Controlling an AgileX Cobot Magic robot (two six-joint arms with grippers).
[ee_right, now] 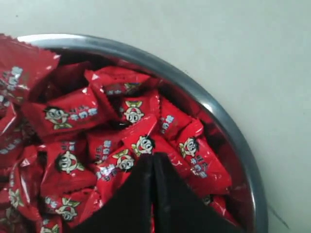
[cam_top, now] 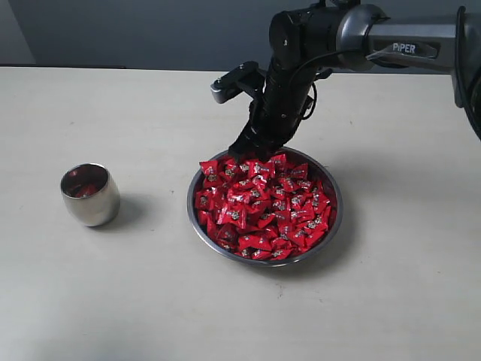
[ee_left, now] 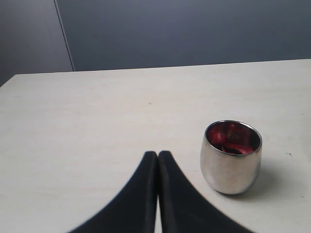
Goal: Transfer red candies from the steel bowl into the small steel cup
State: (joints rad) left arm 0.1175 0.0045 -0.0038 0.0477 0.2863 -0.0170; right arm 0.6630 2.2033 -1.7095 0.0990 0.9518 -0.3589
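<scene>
Nearest, at lower centre-right of the exterior view, the steel bowl point(cam_top: 190, 204) sits on the pale table point(cam_top: 113, 301), heaped to its rim with red candies point(cam_top: 263, 207) in shiny wrappers with a small cartoon face printed on them. Left of it and well apart stands the small steel cup point(cam_top: 90, 199), upright. Its polished inside glows red, and a red wrapper seems to lie at the bottom, though how many candies it holds cannot be told.

Farther back, the right gripper point(cam_top: 254, 149) dips at the far rim of the bowl, hanging from the dark arm point(cam_top: 361, 34) that reaches in from the upper right of the frame. In the right wrist view its two black fingers are pressed together along a thin seam, with the tips just above the candies near the bowl's wall and no wrapper visibly pinched between them.

The left gripper point(ee_left: 158, 158) shows only in the left wrist view, jaws likewise together, well above the bare table with the cup in view to the right.
</scene>
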